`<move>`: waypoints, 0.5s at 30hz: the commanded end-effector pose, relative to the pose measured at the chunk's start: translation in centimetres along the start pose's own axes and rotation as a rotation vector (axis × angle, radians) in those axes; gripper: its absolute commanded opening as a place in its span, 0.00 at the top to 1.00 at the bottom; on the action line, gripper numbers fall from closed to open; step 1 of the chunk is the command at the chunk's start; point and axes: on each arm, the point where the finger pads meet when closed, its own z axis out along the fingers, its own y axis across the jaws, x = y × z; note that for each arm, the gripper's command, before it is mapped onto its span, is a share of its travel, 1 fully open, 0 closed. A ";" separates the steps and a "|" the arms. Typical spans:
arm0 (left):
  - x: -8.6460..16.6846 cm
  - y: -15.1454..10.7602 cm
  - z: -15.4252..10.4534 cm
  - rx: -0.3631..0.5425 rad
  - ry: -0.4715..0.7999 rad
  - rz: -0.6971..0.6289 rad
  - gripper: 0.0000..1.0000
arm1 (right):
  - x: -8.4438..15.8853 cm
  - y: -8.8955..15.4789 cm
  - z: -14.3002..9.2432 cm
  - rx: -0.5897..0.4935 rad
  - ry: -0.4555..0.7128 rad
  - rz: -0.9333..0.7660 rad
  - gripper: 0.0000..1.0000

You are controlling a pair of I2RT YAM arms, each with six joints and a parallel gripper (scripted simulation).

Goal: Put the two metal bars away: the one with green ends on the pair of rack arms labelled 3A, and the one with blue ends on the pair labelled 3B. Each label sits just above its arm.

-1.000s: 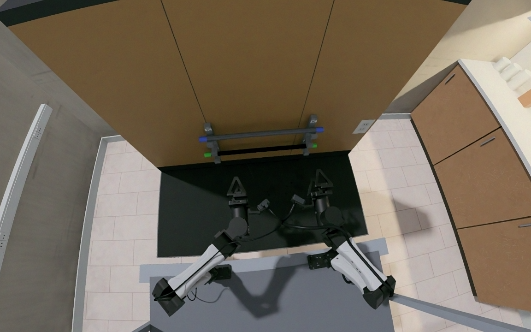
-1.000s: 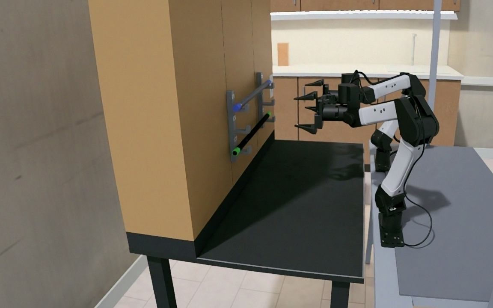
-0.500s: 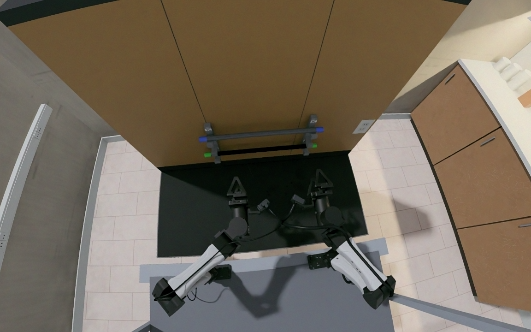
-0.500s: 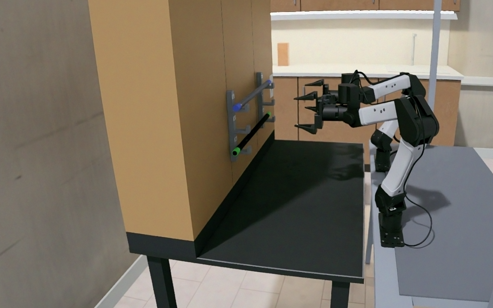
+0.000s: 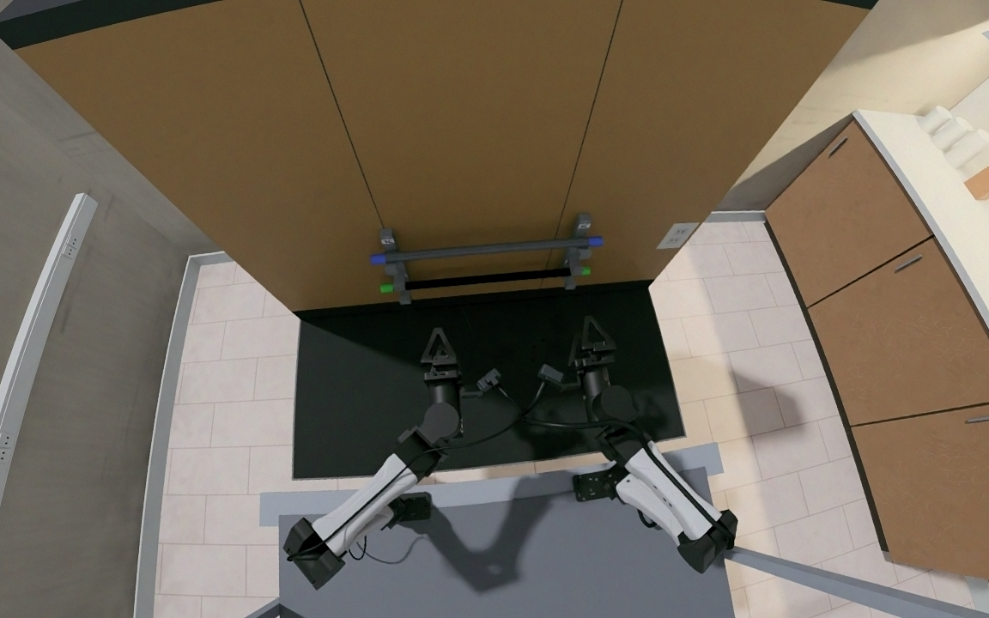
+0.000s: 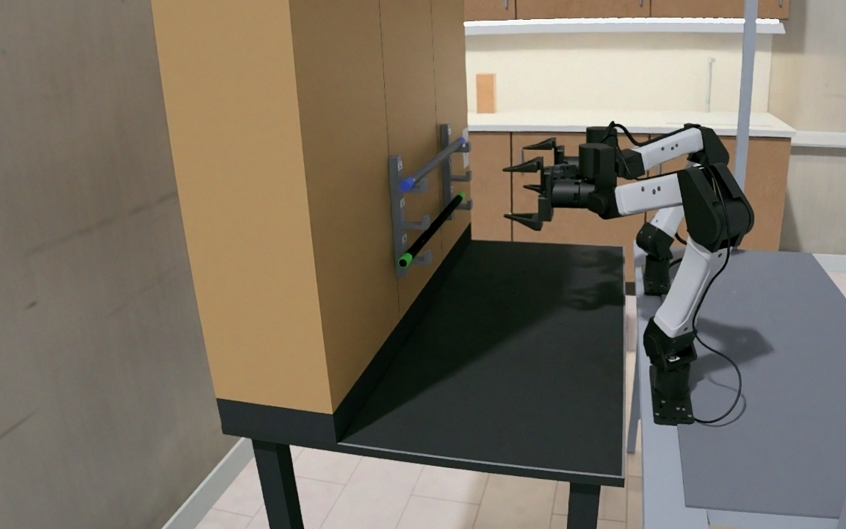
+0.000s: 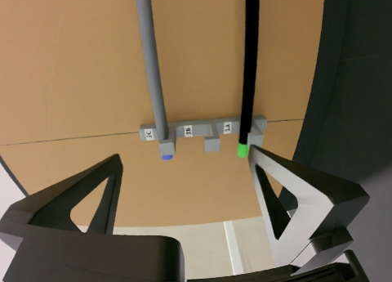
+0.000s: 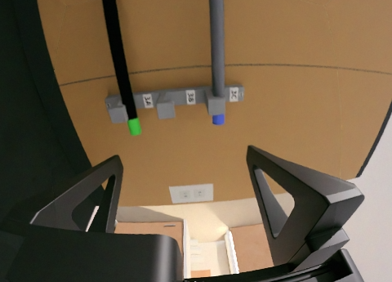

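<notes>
The grey bar with blue ends [image 5: 482,250] [image 6: 435,163] [image 7: 151,61] [image 8: 217,41] rests on the top pair of rack arms, just below the 3C labels. The black bar with green ends [image 5: 487,279] [image 6: 432,228] [image 7: 250,61] [image 8: 116,53] rests on the lowest pair, just below the 3A labels. The middle arms, under the label 3B [image 7: 188,131] [image 8: 190,97], hold no bar. My left gripper [image 5: 438,330] [image 6: 506,192] [image 7: 184,156] is open and empty, standing off the rack. My right gripper [image 5: 590,318] [image 8: 183,157] is open and empty too, off the rack's right end.
The two rack uprights stand on a brown panel [image 5: 467,115] [image 6: 347,197]. A black table top [image 5: 360,399] [image 6: 511,394] lies below the grippers. A socket plate [image 5: 677,235] [image 8: 191,193] is on the panel right of the rack. Cables hang between the two arms.
</notes>
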 end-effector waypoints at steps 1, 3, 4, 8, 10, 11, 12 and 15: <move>1.0 0.7 -0.1 -0.013 -0.002 -0.010 0.00 | -0.6 -0.1 0.0 0.005 0.010 -0.003 0.00; 1.4 0.7 -0.1 -0.013 -0.002 -0.010 0.00 | -0.9 -0.1 0.0 0.005 0.010 -0.003 0.00; 1.6 0.7 -0.1 -0.013 -0.002 -0.010 0.00 | -1.1 -0.1 0.0 0.005 0.010 -0.003 0.00; 2.1 0.7 -0.1 -0.013 -0.002 -0.010 0.00 | -1.7 -0.1 0.0 0.005 0.010 -0.003 0.00; 2.3 0.7 -0.1 -0.013 -0.002 -0.010 0.00 | -1.9 -0.1 0.0 0.005 0.010 -0.003 0.00; 2.5 0.7 -0.1 -0.013 -0.002 -0.010 0.00 | -2.1 -0.1 0.0 0.005 0.010 -0.003 0.00; 2.7 0.7 -0.1 -0.013 -0.002 -0.010 0.00 | -2.3 -0.1 0.0 0.005 0.010 -0.003 0.00; 3.3 0.7 -0.1 -0.013 -0.002 -0.010 0.00 | -2.8 -0.1 0.0 0.005 0.010 -0.003 0.00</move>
